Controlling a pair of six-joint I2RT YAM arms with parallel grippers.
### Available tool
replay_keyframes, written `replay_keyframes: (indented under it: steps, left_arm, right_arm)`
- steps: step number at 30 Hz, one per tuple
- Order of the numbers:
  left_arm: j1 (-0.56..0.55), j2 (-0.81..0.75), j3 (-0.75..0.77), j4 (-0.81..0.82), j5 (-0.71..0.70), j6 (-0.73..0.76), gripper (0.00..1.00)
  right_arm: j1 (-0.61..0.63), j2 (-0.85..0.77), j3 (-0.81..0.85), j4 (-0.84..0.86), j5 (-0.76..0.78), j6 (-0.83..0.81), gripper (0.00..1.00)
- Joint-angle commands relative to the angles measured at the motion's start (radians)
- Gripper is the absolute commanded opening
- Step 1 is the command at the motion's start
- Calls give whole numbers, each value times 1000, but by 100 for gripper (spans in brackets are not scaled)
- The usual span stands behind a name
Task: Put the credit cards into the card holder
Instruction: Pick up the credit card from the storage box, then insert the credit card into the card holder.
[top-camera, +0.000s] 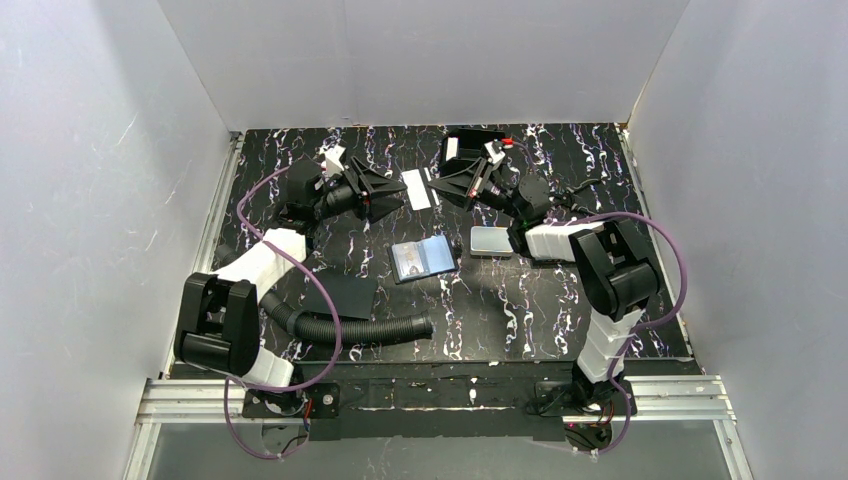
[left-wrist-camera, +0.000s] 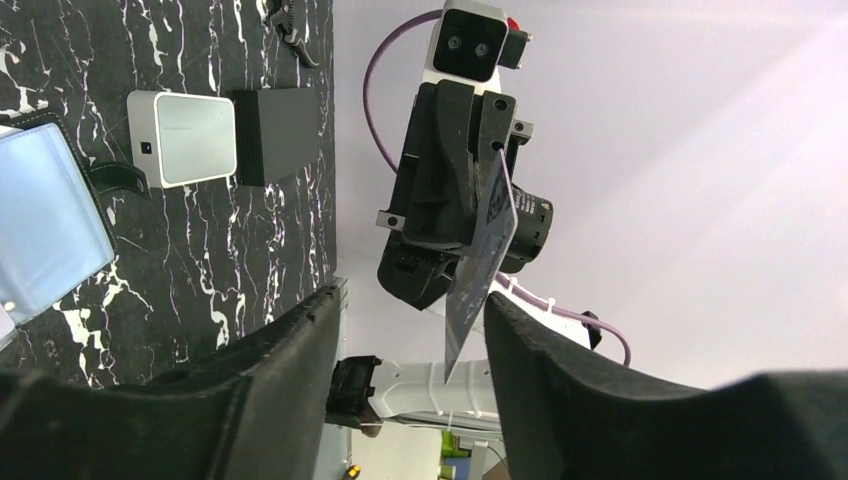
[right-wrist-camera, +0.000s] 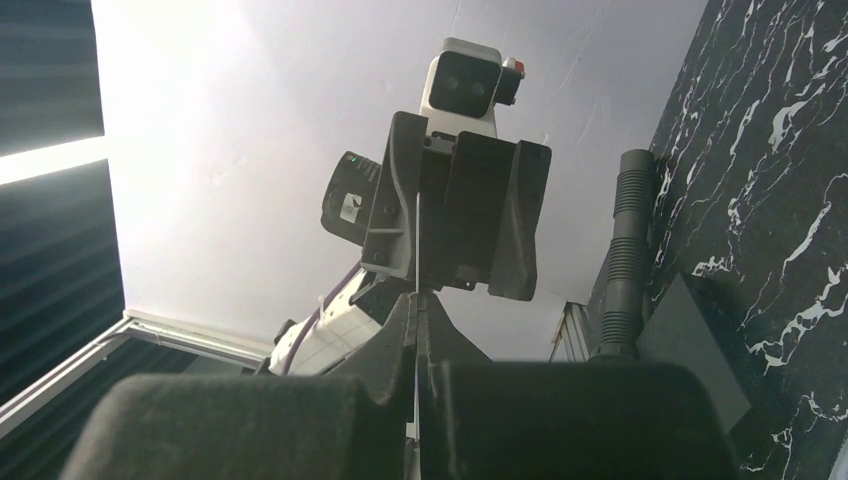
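A pale credit card is held in the air at the back of the table, between the two grippers. My right gripper is shut on one end of it; in the right wrist view the card is a thin edge-on line rising out of the shut gripper. My left gripper faces it, open. The card's free end hangs between the left gripper's fingers, close to the right-hand one. The card holder lies open mid-table with a blue card inside, apart from both grippers.
A silver-grey rounded case lies right of the card holder, also in the left wrist view. A flat black pad and a black corrugated hose lie near the front left. White walls enclose the table.
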Motion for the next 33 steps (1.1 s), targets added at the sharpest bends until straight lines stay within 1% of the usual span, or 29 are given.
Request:
replay_keyframes:
  steps: [1,6,7,9,11,12,13,14,15,16,17,19,21,23,27,29,33]
  left_arm:
    - [-23,-42,13,29,3,9,46]
    - [-57,-28,29,40,16,7,43]
    - [-63,-29,32,41,17,14,38]
    - [-63,-34,24,41,-2,20,24]
    - [-64,-40,12,42,-25,38,7]
    - [-65,-42,4,39,-41,53,0]
    - [-67,-42,-5,33,-60,86,0]
    - [-73,-45,-3,-26,-86,159,0]
    - [-82,-48,21,-160,-126,263,0]
    - [-94,-47,44,-307,-176,363,0]
    - [-105,-46,52,-390,-209,433,0]
    - [-109,-41,40,-463,-241,503,0]
    - [-110,-41,20,-495,-268,547,0]
    - [-111,-25,8,-499,-270,569,0]
    - [-115,49,9,-484,-250,561,0]
    - [-120,75,7,-471,-249,561,0]
    - [-124,147,11,-472,-226,568,0]
  right_arm:
    - [11,10,-11,94,17,17,1]
    - [23,6,-6,52,14,-23,1]
    - [24,5,-5,50,13,-26,1]
    - [25,2,-9,46,9,-33,1]
    - [24,-13,-10,-25,-7,-106,1]
    - [21,-33,-2,-139,-19,-196,1]
    - [12,-63,12,-306,-11,-350,3]
    - [2,-97,41,-634,33,-533,18]
    - [0,-121,96,-898,105,-742,33]
    - [0,-124,153,-1082,142,-898,41]
    - [4,-116,204,-1202,163,-1008,47]
    - [5,-100,253,-1333,170,-1141,52]
    - [5,-78,283,-1440,173,-1242,52]
    - [8,-52,284,-1467,150,-1295,50]
    - [24,6,281,-1480,91,-1341,37]
    - [32,19,278,-1491,99,-1367,30]
    - [33,34,260,-1489,143,-1403,20]
